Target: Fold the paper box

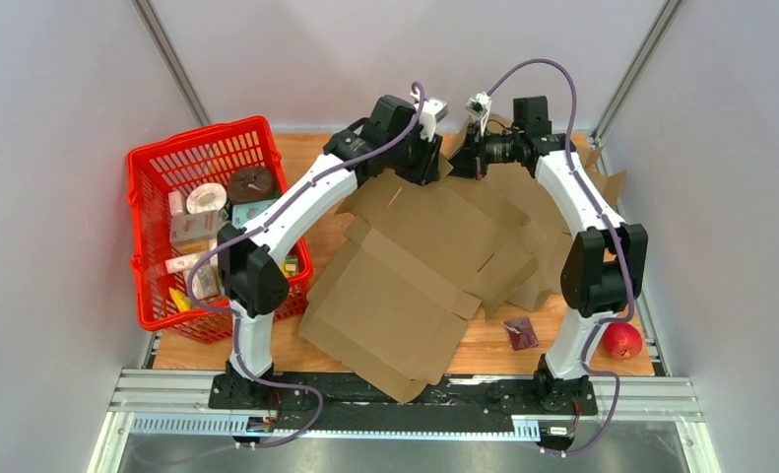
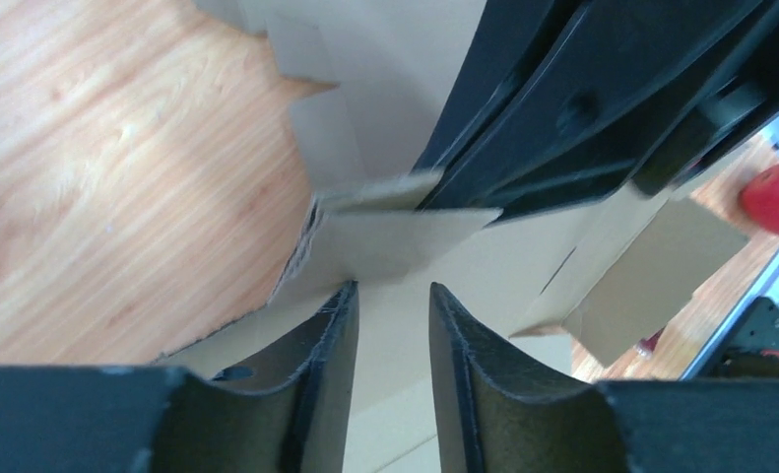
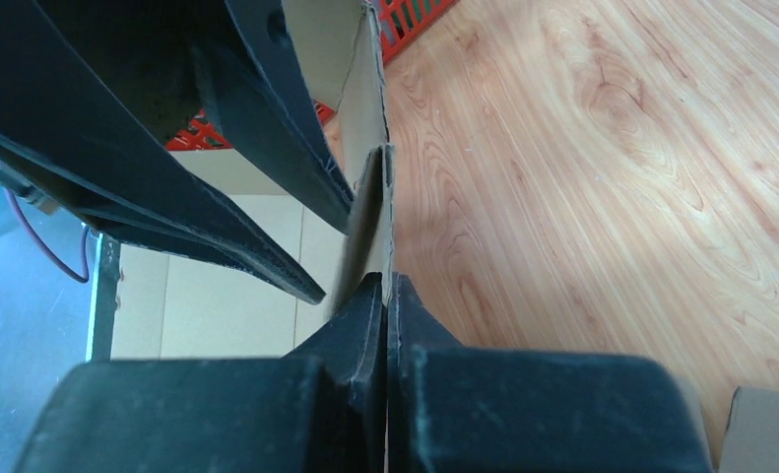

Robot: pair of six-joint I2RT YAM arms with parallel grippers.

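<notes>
The paper box (image 1: 405, 286) is a large sheet of brown cardboard sloping up over the wooden table, with its far edge held well above it. Both grippers meet there. My right gripper (image 1: 467, 156) is shut on a thin upright flap (image 3: 370, 207), which runs straight into its closed fingertips (image 3: 385, 281). My left gripper (image 1: 426, 158) faces it from the left. Its two fingers (image 2: 392, 291) stand apart just short of the same flap's edge (image 2: 365, 202), with nothing pinched between them. The right gripper's black body (image 2: 582, 108) fills the upper right of the left wrist view.
A red basket (image 1: 159, 197) holding several small items stands at the left of the table. A red apple (image 1: 621, 340) and a dark red packet (image 1: 520, 333) lie near the right arm's base. More cardboard (image 1: 552, 217) is piled at the back right.
</notes>
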